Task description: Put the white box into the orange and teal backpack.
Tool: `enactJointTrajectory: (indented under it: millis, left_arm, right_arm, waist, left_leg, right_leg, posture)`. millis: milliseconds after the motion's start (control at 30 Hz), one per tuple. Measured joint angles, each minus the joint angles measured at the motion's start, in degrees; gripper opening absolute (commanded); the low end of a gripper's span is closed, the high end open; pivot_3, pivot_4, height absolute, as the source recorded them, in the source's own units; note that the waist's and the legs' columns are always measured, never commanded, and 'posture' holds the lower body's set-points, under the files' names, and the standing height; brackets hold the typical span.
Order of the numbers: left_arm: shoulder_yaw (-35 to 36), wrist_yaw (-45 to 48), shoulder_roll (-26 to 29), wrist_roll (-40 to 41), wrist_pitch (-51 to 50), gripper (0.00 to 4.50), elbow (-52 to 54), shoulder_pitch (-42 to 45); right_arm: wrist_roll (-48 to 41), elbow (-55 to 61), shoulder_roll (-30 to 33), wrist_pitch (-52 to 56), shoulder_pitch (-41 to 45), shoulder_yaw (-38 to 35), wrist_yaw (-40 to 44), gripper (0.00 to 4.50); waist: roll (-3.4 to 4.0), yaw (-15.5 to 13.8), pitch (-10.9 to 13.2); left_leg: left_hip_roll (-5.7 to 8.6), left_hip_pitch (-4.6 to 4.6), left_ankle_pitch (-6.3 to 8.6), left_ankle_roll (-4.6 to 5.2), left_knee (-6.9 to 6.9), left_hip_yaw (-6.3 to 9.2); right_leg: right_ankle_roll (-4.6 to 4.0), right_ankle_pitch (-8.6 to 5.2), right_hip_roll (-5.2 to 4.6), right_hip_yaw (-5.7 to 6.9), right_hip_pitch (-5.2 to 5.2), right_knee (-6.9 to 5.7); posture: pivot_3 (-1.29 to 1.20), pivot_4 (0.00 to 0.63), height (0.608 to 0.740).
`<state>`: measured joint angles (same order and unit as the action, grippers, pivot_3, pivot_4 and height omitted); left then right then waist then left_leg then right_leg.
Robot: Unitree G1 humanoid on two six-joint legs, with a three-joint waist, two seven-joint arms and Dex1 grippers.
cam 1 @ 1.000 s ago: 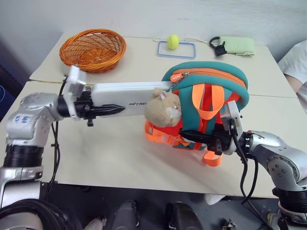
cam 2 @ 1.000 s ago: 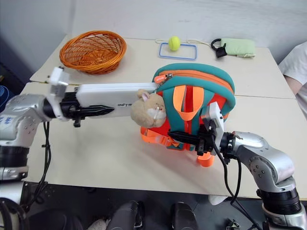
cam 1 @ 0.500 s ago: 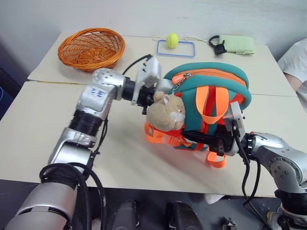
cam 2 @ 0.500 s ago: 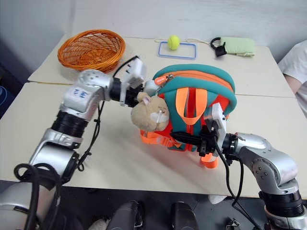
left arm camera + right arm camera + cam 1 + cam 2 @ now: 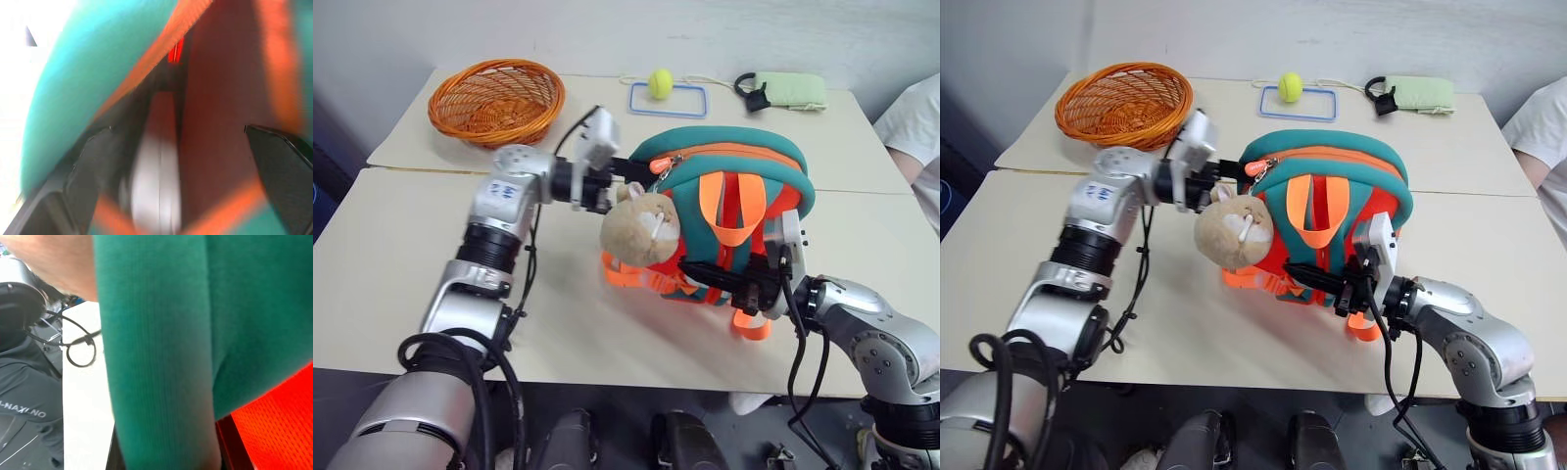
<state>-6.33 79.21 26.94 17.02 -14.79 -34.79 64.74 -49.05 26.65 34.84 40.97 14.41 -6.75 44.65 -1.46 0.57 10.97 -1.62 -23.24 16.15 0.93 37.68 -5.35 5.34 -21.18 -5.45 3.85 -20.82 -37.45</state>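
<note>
The orange and teal backpack [image 5: 754, 157] stands upright on the table, its tan hamster charm [image 5: 641, 227] hanging at its left side. My left gripper [image 5: 634, 183] reaches into the backpack's zip opening at the top left. In the left wrist view its black fingers [image 5: 93, 166] stand wide apart, open, and the white box [image 5: 154, 191] lies blurred between them inside the bag, apart from both. In the head views the box is hidden in the bag. My right gripper [image 5: 693, 267] is shut on the backpack's lower front, under the orange straps.
An orange wicker basket [image 5: 496, 98] stands at the back left. Behind the backpack lie a blue-rimmed tray [image 5: 668, 100], a yellow ball [image 5: 659, 83] and a green pouch [image 5: 788, 90]. A person's white sleeve [image 5: 913, 137] shows at the right edge.
My left arm pushed the white box rightwards into the backpack until it vanished inside, and its fingers have spread open. The right gripper kept its hold.
</note>
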Motion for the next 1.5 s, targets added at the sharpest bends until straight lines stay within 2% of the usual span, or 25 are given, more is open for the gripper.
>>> enactJointTrajectory:
  millis: [67, 167, 300, 367, 467, 633, 733, 900, 1067, 1200, 1367, 1500]
  left_arm:
    - [1.87, 5.56, 5.71, 0.34, 3.16, 4.47, -0.70, -1.03]
    - [2.48, 6.87, 11.54, 0.90, 6.41, 4.47, 0.25, -4.47]
    - [4.74, 6.74, 13.98, 4.16, 5.28, 4.47, 8.04, -10.82]
    - [6.92, 5.24, 12.12, 8.67, 1.47, 4.47, 18.04, -14.61]
    - [7.74, -1.77, 7.09, 13.42, -3.71, 4.47, 32.27, -19.55]
    - [5.89, -11.76, 1.08, 15.17, -8.65, 4.47, 44.34, -25.33]
    - [4.64, -16.61, -1.87, 14.64, -9.03, 3.90, 47.31, -25.36]
    - [3.35, -17.36, -1.07, 11.51, -5.35, 2.36, 46.08, -25.20]
    - [6.10, -17.72, 1.06, 11.18, -4.12, 1.02, 36.71, -19.35]
    - [9.69, -19.14, 1.90, 11.25, -3.75, 1.02, 27.76, -14.02]
    - [9.47, -19.85, 4.67, 6.93, -2.79, 1.02, 16.92, -13.56]
    - [9.45, -20.05, 5.23, 6.25, -6.79, 1.02, 12.19, -13.85]
  right_arm:
    - [0.71, -0.90, -0.33, -0.92, -0.02, -0.13, -0.32, 0.00]
    - [1.37, -2.23, -0.34, -1.19, 0.05, -0.39, -0.32, 0.00]
    - [1.65, -2.47, -0.35, -1.79, 0.00, -0.42, 0.19, 0.00]
    - [1.87, -2.72, -0.38, -2.21, -0.14, -0.42, 0.51, 0.00]
    - [2.10, -3.22, -0.60, -2.40, -0.08, -0.31, 1.05, 0.00]
    - [1.97, -4.21, -0.94, -2.33, -0.08, -0.06, 2.57, 0.00]
    - [2.35, -4.24, -1.52, -2.52, -0.02, 0.52, 2.84, 0.00]
    - [3.44, -4.24, -2.47, -3.49, 0.00, 1.74, 2.81, 0.00]
    - [3.92, -4.23, -3.09, -4.32, 0.69, 1.78, 2.16, 0.00]
    - [3.88, -4.20, -3.69, -4.66, 1.09, 1.79, 1.15, 0.00]
    - [3.65, -3.71, -3.98, -4.47, 0.49, 1.79, -0.59, 0.00]
    - [3.56, -3.02, -3.98, -4.37, 0.15, 1.79, -1.59, 0.00]
  waist:
    - [0.01, 0.31, 0.00]
    - [0.01, 0.20, 0.00]
    - [0.00, -0.76, 0.01]
    - [0.01, -0.86, 0.00]
    - [0.01, -0.46, 0.00]
    - [0.01, -0.28, 0.01]
    - [0.01, -0.39, 0.00]
    - [0.02, -0.42, 0.00]
    - [0.01, -0.44, 0.00]
    - [0.01, -0.44, 0.00]
    - [0.01, -0.41, 0.00]
    - [0.01, -0.39, 0.00]
  left_leg:
    - [0.00, 0.00, -0.02, -0.03, -0.02, -0.03]
    - [0.03, 0.00, 0.02, 0.03, 0.02, -0.01]
    - [0.07, -0.09, 0.11, 0.19, 0.18, 0.14]
    - [0.15, -0.08, 0.19, 0.30, 0.23, 0.19]
    - [0.23, -0.06, 0.24, 0.39, 0.29, 0.19]
    - [0.11, -0.01, 0.16, 0.27, 0.29, 0.16]
    - [0.11, 0.02, 0.15, 0.24, 0.29, 0.15]
    - [0.12, 0.03, 0.15, 0.24, 0.28, 0.11]
    - [0.12, 0.02, 0.13, 0.22, 0.29, 0.11]
    - [0.14, 0.02, 0.15, 0.25, 0.27, 0.10]
    - [0.14, 0.02, 0.16, 0.25, 0.27, 0.07]
    - [0.14, 0.01, 0.16, 0.25, 0.28, 0.07]
  right_leg:
    - [0.00, 0.00, 0.00, -0.02, -0.05, -0.04]
    - [0.00, 0.00, -0.06, -0.04, 0.00, -0.05]
    - [0.00, 0.00, -0.19, 0.04, 0.11, -0.02]
    - [0.03, 0.02, -0.32, 0.04, 0.21, 0.03]
    - [0.16, 0.09, -0.39, 0.01, 0.33, 0.11]
    - [0.17, 0.10, -0.20, 0.00, 0.30, 0.07]
    - [0.17, 0.10, -0.18, -0.02, 0.30, 0.08]
    - [0.17, 0.09, -0.17, -0.03, 0.30, 0.08]
    - [0.17, 0.09, -0.17, -0.02, 0.26, 0.11]
    - [0.17, 0.09, -0.18, 0.00, 0.26, 0.05]
    - [0.17, 0.09, -0.17, 0.00, 0.24, 0.03]
    - [0.17, 0.09, -0.17, -0.01, 0.22, 0.00]
  posture:
    - [0.00, 0.150, 0.740]
    - [0.00, 0.150, 0.740]
    - [0.00, 0.150, 0.740]
    - [0.00, 0.150, 0.740]
    - [0.00, 0.150, 0.740]
    - [0.00, 0.150, 0.740]
    - [0.00, 0.150, 0.740]
    - [0.00, 0.150, 0.740]
    - [0.00, 0.150, 0.740]
    - [0.00, 0.150, 0.740]
    - [0.00, 0.150, 0.740]
    - [0.00, 0.150, 0.740]
